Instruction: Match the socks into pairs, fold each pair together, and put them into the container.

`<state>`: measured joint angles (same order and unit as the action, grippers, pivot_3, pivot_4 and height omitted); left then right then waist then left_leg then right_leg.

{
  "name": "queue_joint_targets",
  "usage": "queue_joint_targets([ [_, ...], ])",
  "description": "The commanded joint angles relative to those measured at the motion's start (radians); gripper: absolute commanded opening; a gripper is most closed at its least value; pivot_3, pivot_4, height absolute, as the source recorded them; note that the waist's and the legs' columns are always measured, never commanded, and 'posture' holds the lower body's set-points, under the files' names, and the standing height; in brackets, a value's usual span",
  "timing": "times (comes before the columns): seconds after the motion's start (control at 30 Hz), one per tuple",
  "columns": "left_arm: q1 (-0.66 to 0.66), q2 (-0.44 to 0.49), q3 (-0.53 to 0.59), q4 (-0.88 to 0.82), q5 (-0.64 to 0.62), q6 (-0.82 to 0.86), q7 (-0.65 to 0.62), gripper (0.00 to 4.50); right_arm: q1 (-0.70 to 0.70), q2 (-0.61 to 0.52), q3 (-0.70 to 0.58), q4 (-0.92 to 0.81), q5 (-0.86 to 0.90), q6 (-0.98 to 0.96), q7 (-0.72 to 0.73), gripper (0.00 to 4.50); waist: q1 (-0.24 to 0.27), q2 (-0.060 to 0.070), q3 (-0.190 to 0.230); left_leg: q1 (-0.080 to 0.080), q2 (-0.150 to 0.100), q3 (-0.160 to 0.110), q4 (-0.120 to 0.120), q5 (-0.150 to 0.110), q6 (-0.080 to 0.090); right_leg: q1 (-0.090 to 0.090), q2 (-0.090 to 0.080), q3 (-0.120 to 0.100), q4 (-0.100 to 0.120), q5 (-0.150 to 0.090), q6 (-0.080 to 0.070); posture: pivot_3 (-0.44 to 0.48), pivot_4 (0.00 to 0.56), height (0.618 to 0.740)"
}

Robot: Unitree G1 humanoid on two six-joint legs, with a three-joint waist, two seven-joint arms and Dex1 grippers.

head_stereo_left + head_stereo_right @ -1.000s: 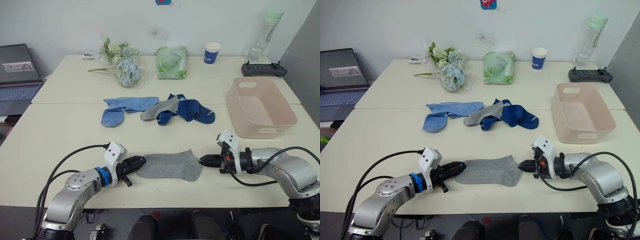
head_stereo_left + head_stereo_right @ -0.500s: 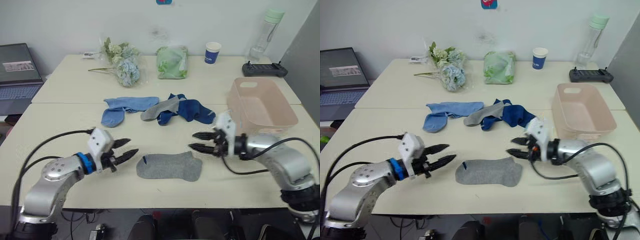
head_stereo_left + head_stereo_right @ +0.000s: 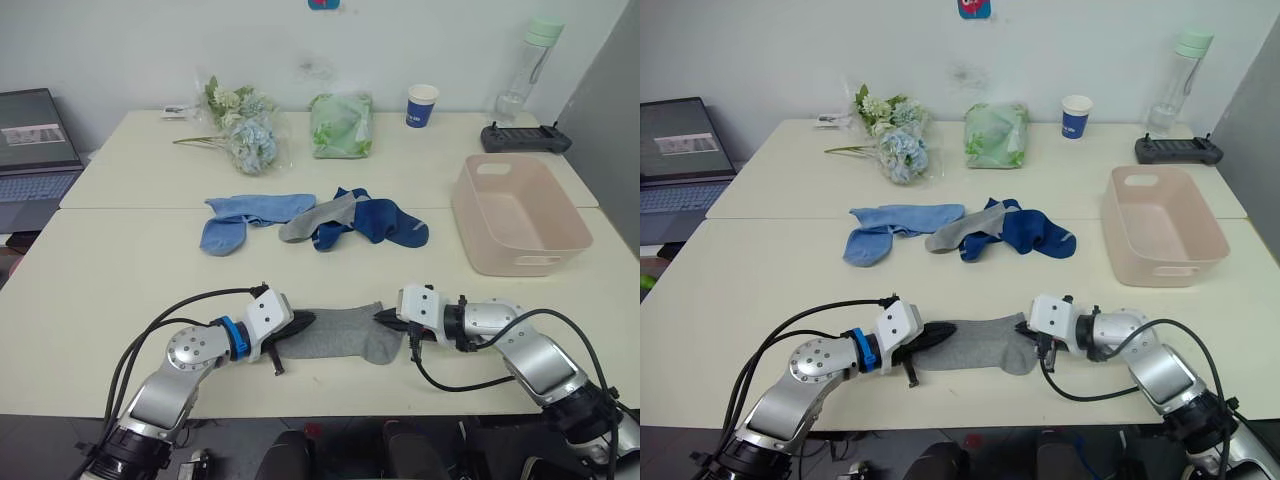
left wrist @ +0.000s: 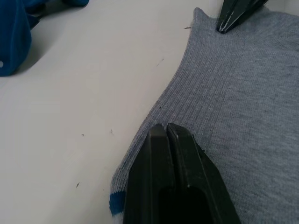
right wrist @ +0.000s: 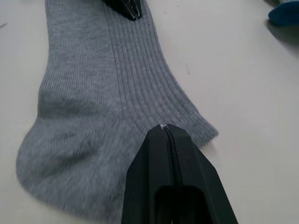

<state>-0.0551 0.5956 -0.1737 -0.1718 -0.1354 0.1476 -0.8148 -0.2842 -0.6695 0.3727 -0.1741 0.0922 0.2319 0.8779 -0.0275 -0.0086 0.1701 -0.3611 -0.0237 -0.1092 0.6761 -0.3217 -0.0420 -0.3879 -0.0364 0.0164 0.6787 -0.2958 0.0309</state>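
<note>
The scene is evenly and brightly lit from overhead; only short, soft shadows are cast on the table [image 3: 120, 290]. No glare is seen. In the wrist views the near fingers are rendered sharply, while the grey sock is slightly blurred in the right one.

No text, number or brand can be read anywhere in these views. The blue paper cup [image 3: 422, 105], at about one o'clock on the table, carries a white marking too small to make out. The laptop screen [image 3: 32, 133], at about ten o'clock, shows a pale panel whose lettering is illegible. A partly cut-off sticker [image 3: 976, 8] on the wall at twelve o'clock shows no legible characters.
</note>
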Motion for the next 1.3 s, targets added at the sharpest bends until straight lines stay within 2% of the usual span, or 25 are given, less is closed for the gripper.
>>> queue_joint_targets([
  [0.03,0.027,0.016,0.038,-0.028,-0.002,0.014,0.014,0.04,0.021,-0.024,-0.079,0.001,0.023,-0.025,0.017,0.00,-0.001,0.000,0.000,0.000,0.000,0.000,0.000,0.000,0.000,0.000,0.000,0.000,0.000,0.000,0.000,0.000,0.150,0.740],
  [0.2,0.023,0.013,0.085,-0.090,-0.082,0.011,-0.027,0.04,0.048,-0.015,-0.162,-0.053,0.128,-0.032,0.072,0.00,0.000,0.000,0.000,0.000,0.000,-0.001,0.000,0.000,0.000,0.000,0.000,0.000,0.001,0.000,0.000,0.000,0.150,0.740],
  [0.37,0.036,0.049,0.115,-0.157,-0.143,0.046,-0.078,0.04,0.030,0.024,-0.161,-0.145,0.212,0.055,0.097,0.00,-0.001,0.000,0.000,-0.001,0.001,-0.001,0.000,0.000,0.000,0.000,0.000,-0.001,0.000,0.000,0.000,0.000,0.150,0.740],
  [0.5,0.083,0.098,0.094,-0.191,-0.136,0.093,-0.103,0.04,0.020,0.033,-0.067,-0.153,0.148,0.081,0.113,0.00,-0.001,0.000,0.000,0.000,0.000,0.000,0.000,0.000,0.000,0.000,0.000,0.000,0.000,0.000,0.000,0.000,0.150,0.740],
  [0.67,0.105,0.111,0.058,-0.122,-0.051,0.047,-0.083,0.04,0.053,-0.047,-0.004,-0.095,0.035,0.041,0.143,0.00,0.010,0.000,0.000,-0.001,-0.001,-0.001,0.000,0.000,0.000,0.000,0.000,-0.001,-0.001,0.000,0.000,0.000,0.150,0.740],
  [0.9,0.163,0.144,0.080,-0.085,-0.029,-0.010,-0.095,0.04,0.080,-0.118,-0.108,-0.063,0.067,0.027,0.158,0.00,0.010,0.000,0.000,0.000,0.000,-0.001,0.000,0.000,0.000,0.001,0.000,0.000,0.000,0.000,0.000,0.000,0.150,0.740],
  [1.07,0.170,0.067,0.205,-0.150,-0.164,0.062,-0.009,0.04,0.102,-0.101,-0.245,-0.100,0.215,0.103,0.168,0.00,0.010,0.000,0.000,0.000,0.000,-0.001,0.000,0.000,0.000,0.001,0.000,0.000,0.000,0.000,0.000,0.000,0.150,0.740],
  [1.13,0.158,0.025,0.272,-0.173,-0.232,0.092,0.034,0.00,0.084,-0.055,-0.304,-0.104,0.273,0.145,0.118,0.37,0.010,0.000,0.000,0.000,0.000,-0.001,0.000,0.000,0.001,0.001,0.000,-0.001,0.000,0.000,0.000,0.000,0.150,0.740],
  [1.17,0.151,0.003,0.308,-0.177,-0.259,0.108,0.065,0.42,0.069,-0.029,-0.331,-0.096,0.285,0.153,0.082,0.66,0.010,0.000,0.000,0.000,0.000,-0.001,0.001,0.000,0.001,0.001,0.000,-0.001,0.001,0.000,0.000,0.000,0.150,0.740],
  [1.3,0.130,-0.056,0.417,-0.130,-0.272,0.114,0.175,1.58,0.029,0.042,-0.370,-0.054,0.246,0.153,-0.032,2.00,0.010,0.000,0.000,0.000,0.000,-0.001,0.001,0.000,0.000,0.001,0.000,-0.001,0.001,0.000,0.000,0.000,0.150,0.740],
])
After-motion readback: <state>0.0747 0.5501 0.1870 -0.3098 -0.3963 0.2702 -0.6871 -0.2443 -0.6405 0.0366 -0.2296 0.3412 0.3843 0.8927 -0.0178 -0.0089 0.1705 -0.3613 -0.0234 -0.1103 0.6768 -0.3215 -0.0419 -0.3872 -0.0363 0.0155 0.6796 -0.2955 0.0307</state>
